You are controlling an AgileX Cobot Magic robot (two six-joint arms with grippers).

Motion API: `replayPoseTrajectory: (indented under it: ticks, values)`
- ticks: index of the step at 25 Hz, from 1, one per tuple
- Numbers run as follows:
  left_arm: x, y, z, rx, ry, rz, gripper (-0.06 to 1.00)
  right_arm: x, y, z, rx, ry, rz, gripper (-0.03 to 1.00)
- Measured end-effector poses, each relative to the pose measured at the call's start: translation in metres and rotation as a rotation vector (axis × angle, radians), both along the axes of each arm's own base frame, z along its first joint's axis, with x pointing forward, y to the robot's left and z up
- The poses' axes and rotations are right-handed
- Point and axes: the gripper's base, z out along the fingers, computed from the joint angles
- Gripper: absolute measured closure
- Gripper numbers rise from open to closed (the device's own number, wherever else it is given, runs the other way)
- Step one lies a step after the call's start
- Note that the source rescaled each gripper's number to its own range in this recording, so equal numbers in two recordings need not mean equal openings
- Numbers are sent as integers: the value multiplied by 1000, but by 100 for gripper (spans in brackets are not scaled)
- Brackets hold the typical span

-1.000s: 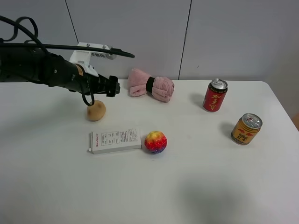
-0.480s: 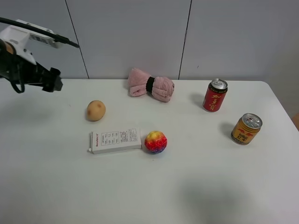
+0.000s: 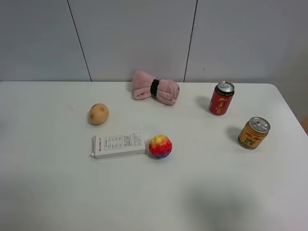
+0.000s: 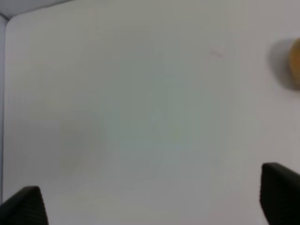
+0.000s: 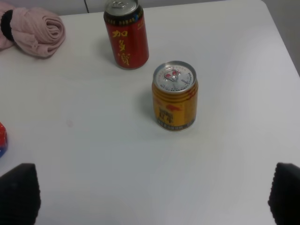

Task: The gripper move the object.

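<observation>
Exterior high: no arm visible. Object (image 3: 98,114) resting free on table (image 3: 48,192), at ten o'clock from white box (image 3: 119,145). Left fingers (image 4: 281,199) spread, empty. Release apparently done; nothing left but retreat.

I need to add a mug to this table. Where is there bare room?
Bare: the white table's whole near strip; also left of the tan potato-like ball. Crowded: white box touching multicoloured ball, pink rolled cloth behind, red can and yellow can right.
</observation>
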Motion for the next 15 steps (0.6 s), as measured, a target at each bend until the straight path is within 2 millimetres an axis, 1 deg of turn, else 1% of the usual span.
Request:
replayPoseTrajectory:
  ticks: [4,7,9,12,15]
  values:
    - [-43,-9,12,-57,-26,4,7,0,0,0,0,0,0,-3]
    - [-84,-15,20,-95,-144,25,7,0,0,0,0,0,0,-3]
    - [-111,-18,21,-132,-209,60,7,0,0,0,0,0,0,-3]
    - [-146,-22,15,-195,-290,126,7,0,0,0,0,0,0,-3]
    - [-172,-22,-1,-221,-315,178,7,0,0,0,0,0,0,-3]
